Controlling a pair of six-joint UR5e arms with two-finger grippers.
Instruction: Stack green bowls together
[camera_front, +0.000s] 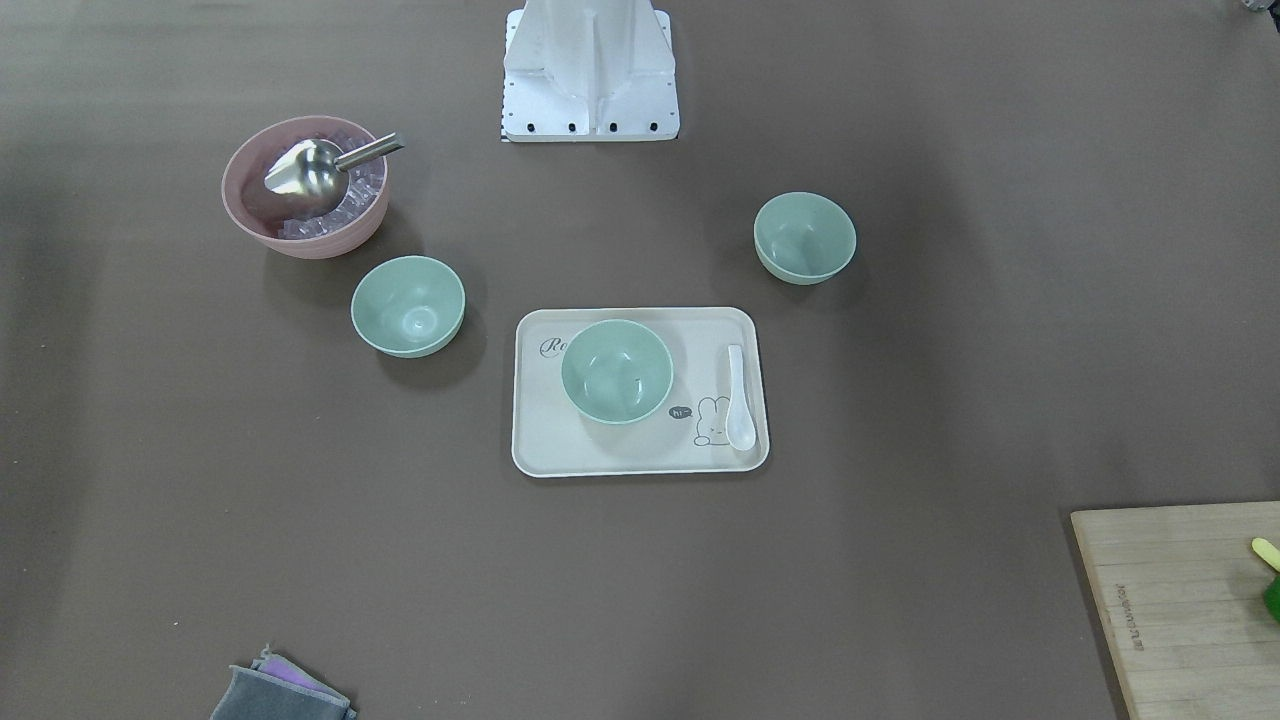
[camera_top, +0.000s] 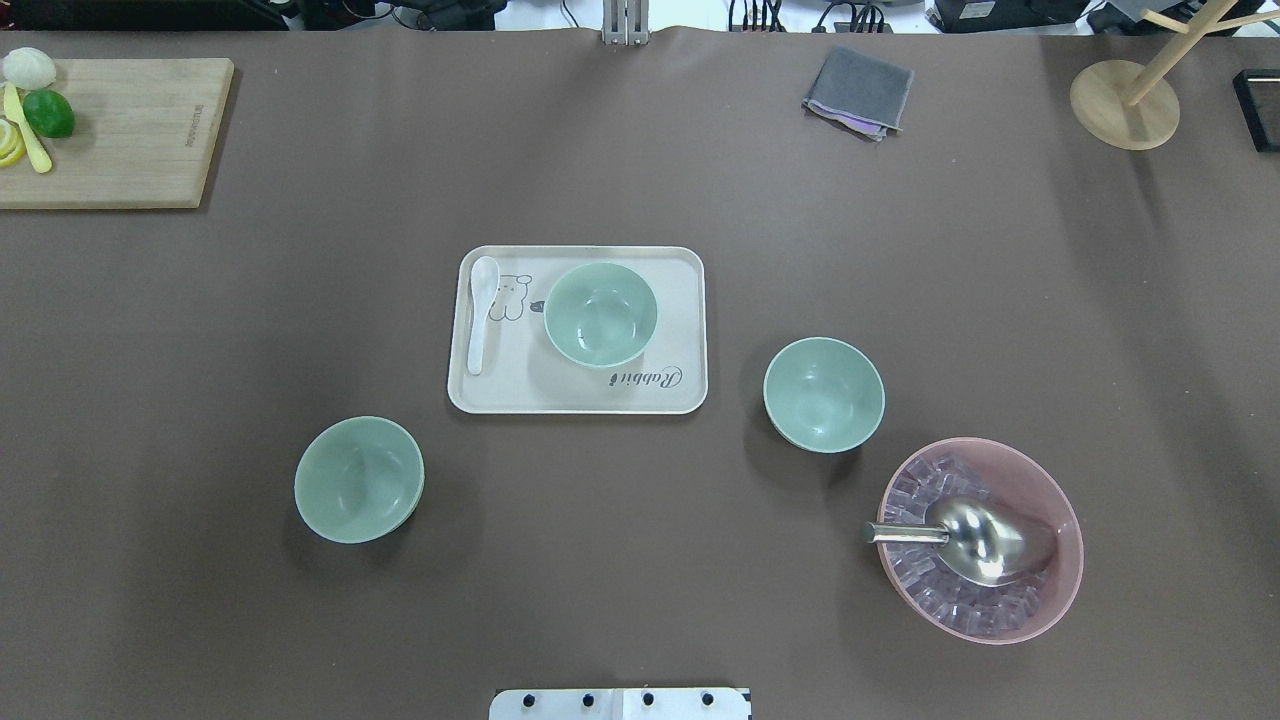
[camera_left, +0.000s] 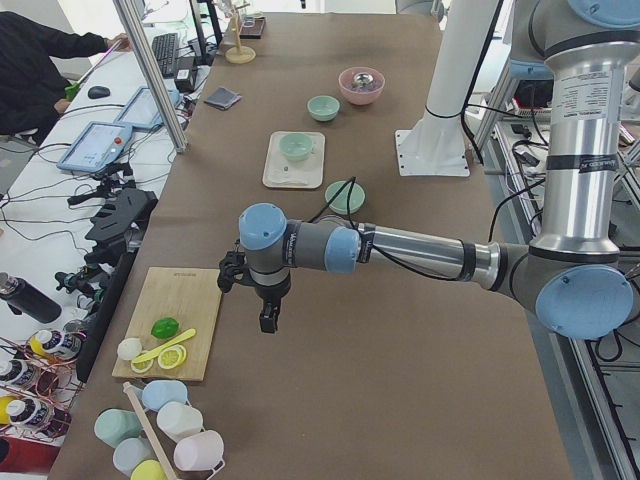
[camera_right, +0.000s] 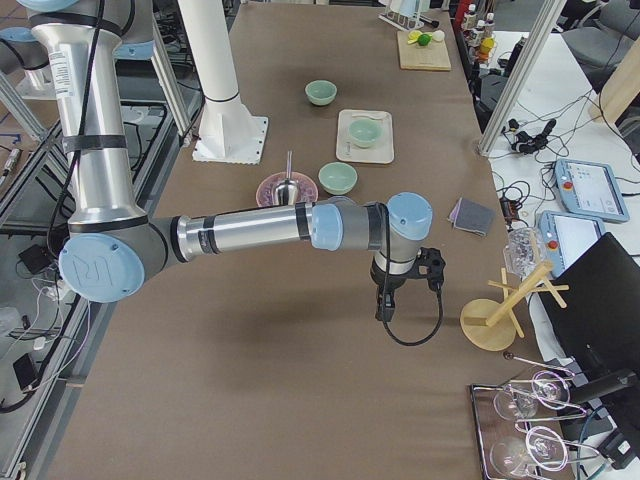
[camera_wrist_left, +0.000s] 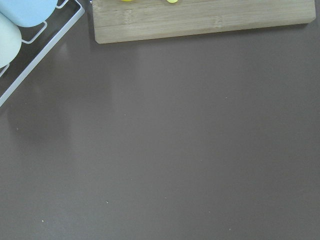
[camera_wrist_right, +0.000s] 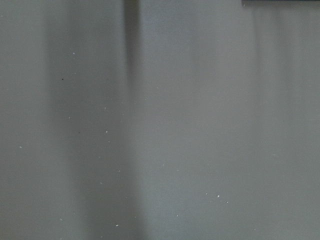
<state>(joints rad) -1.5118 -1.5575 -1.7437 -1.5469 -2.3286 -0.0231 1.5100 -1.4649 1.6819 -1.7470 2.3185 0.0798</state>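
Three pale green bowls stand upright and apart. One green bowl (camera_top: 601, 315) sits on the beige tray (camera_top: 577, 402) in the middle. A second green bowl (camera_top: 359, 480) is on the table at the near left. The third green bowl (camera_top: 824, 394) is at the near right, beside the pink bowl. My left gripper (camera_left: 268, 318) hangs over the table's left end near the cutting board, far from the bowls. My right gripper (camera_right: 383, 305) hangs over the right end. Both show only in the side views, so I cannot tell whether they are open or shut.
A pink bowl (camera_top: 1060, 500) holds ice cubes and a metal scoop (camera_top: 975, 540). A white spoon (camera_top: 480, 312) lies on the tray. A cutting board (camera_top: 120, 140) with fruit is far left, a grey cloth (camera_top: 858, 92) and a wooden stand (camera_top: 1125, 105) far right.
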